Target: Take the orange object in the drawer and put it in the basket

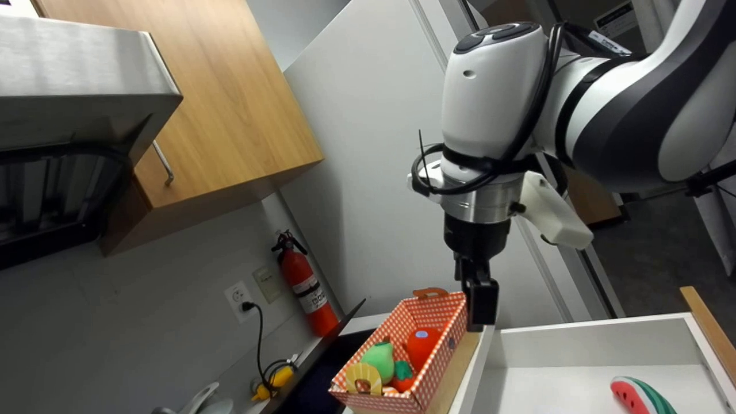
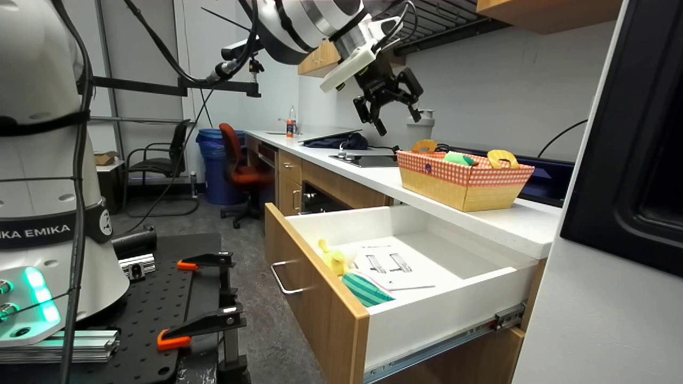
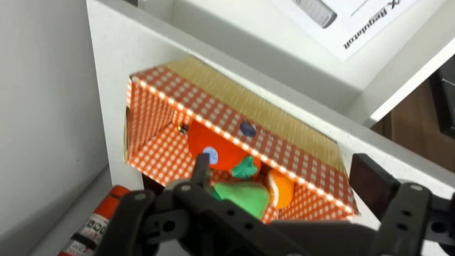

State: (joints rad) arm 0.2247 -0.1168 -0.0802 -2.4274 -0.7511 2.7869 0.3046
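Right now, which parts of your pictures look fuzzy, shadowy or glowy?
In the wrist view, the gripper looks dark and fuzzy up close; in an exterior view, the metal hood is shadowy underneath; in an exterior view, a green light glows, almost white in its middle.

Soft light, wrist-view gripper (image 3: 286, 174) blurred.
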